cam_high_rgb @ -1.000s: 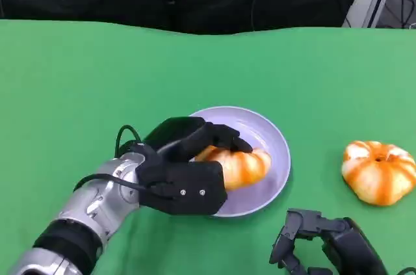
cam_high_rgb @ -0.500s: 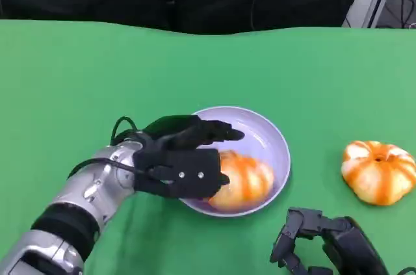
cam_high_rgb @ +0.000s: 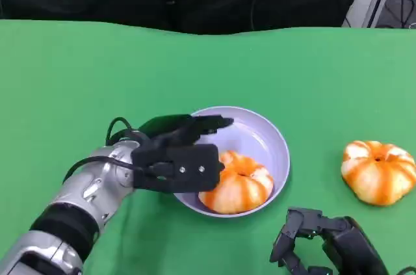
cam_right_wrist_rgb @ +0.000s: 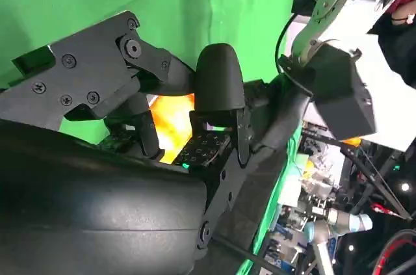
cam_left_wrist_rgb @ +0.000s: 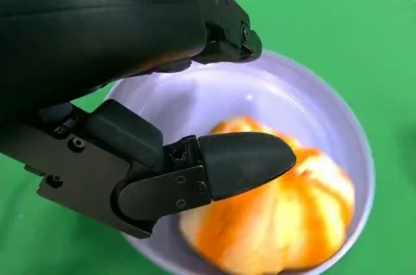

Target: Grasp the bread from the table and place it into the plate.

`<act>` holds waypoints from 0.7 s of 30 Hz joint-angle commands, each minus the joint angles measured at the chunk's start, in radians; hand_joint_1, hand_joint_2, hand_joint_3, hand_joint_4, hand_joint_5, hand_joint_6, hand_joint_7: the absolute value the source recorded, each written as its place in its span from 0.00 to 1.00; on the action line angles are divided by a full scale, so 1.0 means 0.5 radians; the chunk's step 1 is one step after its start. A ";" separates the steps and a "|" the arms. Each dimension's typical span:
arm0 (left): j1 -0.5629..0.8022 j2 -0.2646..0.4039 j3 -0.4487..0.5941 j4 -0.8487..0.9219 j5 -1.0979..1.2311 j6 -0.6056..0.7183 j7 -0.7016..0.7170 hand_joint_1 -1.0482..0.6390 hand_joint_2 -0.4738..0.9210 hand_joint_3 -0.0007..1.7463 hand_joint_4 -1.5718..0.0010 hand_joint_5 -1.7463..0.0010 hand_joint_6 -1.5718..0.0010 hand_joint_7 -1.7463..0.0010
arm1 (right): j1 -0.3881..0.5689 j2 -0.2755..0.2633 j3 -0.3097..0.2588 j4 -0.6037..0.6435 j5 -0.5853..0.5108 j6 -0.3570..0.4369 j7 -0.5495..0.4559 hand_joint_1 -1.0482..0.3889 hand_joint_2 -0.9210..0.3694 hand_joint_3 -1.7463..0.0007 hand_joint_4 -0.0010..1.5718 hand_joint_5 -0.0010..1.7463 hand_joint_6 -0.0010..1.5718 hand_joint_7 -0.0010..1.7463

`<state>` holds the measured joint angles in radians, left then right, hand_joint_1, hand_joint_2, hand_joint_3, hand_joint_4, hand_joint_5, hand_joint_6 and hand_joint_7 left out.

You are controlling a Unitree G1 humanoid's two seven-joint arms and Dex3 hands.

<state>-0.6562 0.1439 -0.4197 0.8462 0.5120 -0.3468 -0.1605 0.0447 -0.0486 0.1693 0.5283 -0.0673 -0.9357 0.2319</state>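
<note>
An orange-and-white striped bread [cam_high_rgb: 237,184] lies inside the pale lilac plate [cam_high_rgb: 276,138], toward its near side. My left hand [cam_high_rgb: 179,155] hovers over the plate's left rim with its fingers spread, and nothing is between them. In the left wrist view the bread [cam_left_wrist_rgb: 279,223] sits in the plate [cam_left_wrist_rgb: 351,132] just beyond my black fingers [cam_left_wrist_rgb: 240,164], apart from them. My right hand [cam_high_rgb: 325,246] rests low at the table's near right edge and holds nothing.
A second striped bread [cam_high_rgb: 379,172] lies on the green table [cam_high_rgb: 78,80] to the right of the plate, just beyond my right hand. A dark backdrop runs along the far table edge.
The bread has left my left hand and settled lower in the plate. My left hand has drawn back to the left with its fingers opened. The right hand has not moved.
</note>
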 commanded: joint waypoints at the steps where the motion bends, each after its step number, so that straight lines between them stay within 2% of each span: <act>1: 0.128 0.015 0.224 -0.120 -0.333 -0.145 -0.058 0.01 1.00 0.53 0.87 0.99 0.86 0.99 | -0.001 -0.016 -0.004 -0.007 0.003 -0.020 -0.007 0.56 0.25 0.45 0.52 0.90 0.51 0.75; 5: 0.223 -0.019 0.399 -0.195 -0.656 -0.203 -0.215 0.05 1.00 0.48 0.83 0.98 0.84 0.99 | -0.005 -0.021 -0.007 0.003 0.007 -0.020 -0.004 0.55 0.25 0.45 0.51 0.90 0.51 0.75; 17: 0.401 -0.060 0.599 -0.377 -0.966 -0.260 -0.319 0.08 1.00 0.42 0.76 0.98 0.78 0.98 | -0.005 -0.033 -0.011 0.006 0.020 -0.037 0.006 0.56 0.25 0.45 0.52 0.89 0.51 0.75; 21: 0.596 -0.104 0.761 -0.636 -1.343 -0.226 -0.502 0.10 1.00 0.37 0.73 0.98 0.75 0.99 | -0.021 -0.041 -0.018 0.010 0.035 -0.013 0.017 0.56 0.24 0.46 0.51 0.89 0.50 0.75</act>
<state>-0.4117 0.0869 -0.0819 0.5924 -0.0800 -0.4656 -0.3660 0.0404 -0.0517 0.1677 0.5295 -0.0622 -0.9400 0.2353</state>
